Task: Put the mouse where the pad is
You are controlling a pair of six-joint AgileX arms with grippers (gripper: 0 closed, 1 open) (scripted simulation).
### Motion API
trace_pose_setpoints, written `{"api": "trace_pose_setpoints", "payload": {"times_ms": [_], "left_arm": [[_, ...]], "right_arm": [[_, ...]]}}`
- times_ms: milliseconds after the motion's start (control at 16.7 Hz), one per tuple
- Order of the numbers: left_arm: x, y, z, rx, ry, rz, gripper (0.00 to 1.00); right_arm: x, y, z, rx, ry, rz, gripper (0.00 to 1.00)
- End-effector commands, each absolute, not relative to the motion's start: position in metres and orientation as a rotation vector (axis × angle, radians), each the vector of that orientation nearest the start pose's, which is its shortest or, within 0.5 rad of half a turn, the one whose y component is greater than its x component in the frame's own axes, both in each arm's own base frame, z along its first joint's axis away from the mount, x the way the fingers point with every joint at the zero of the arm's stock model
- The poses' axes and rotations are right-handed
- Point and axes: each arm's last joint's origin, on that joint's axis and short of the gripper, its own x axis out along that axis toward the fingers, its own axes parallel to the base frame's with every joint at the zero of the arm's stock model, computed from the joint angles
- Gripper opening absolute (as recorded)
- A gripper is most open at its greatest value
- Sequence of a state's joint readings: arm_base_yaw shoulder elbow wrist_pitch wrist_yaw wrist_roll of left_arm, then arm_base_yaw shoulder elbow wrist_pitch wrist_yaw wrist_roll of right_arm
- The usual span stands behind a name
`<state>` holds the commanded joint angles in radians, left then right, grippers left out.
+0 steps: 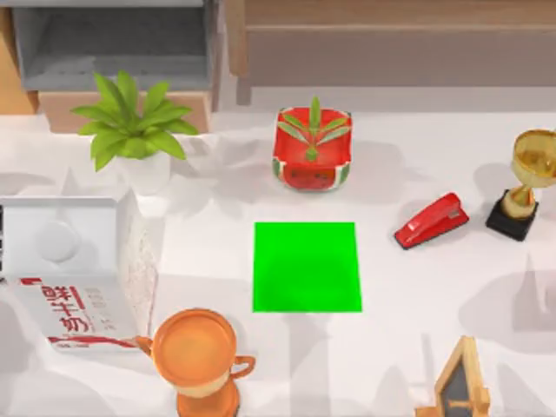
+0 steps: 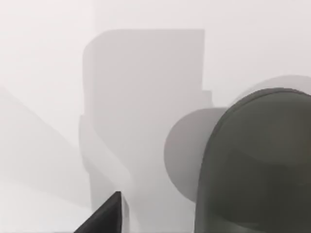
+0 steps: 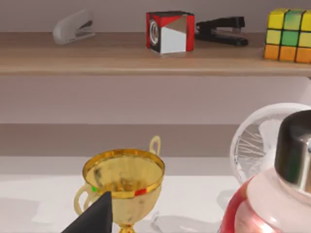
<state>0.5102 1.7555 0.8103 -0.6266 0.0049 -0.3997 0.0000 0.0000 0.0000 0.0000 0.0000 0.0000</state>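
Observation:
The pad (image 1: 307, 267) is a flat bright green square lying at the middle of the white table (image 1: 417, 287), with nothing on it. The mouse is out of view. A dark grey rounded shape (image 2: 257, 165) sits close to the left wrist camera on a white surface; I cannot tell what it is. One black fingertip (image 2: 104, 218) of my left gripper pokes in beside it. One black fingertip (image 3: 95, 216) of my right gripper shows in front of a gold trophy (image 3: 124, 182).
Around the pad stand a watermelon-patterned pot (image 1: 313, 148) behind, a red stapler (image 1: 432, 221) and gold trophy (image 1: 526, 182) to the right, an orange cup (image 1: 198, 356) and milk carton (image 1: 74, 317) at front left, a leafy plant (image 1: 130, 122) and a small wooden board (image 1: 460, 387).

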Motion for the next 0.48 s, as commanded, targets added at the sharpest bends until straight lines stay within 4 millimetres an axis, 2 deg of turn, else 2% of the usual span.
{"api": "trace_pose_setpoints", "payload": {"times_ms": [480], "left_arm": [[0.2319,0.1305,0.0965,-0.716,1.452,0.709,0.25]], "right_arm": [[0.1057,-0.0012,0.1600,0.000,0.000,0.000,1.00]]}}
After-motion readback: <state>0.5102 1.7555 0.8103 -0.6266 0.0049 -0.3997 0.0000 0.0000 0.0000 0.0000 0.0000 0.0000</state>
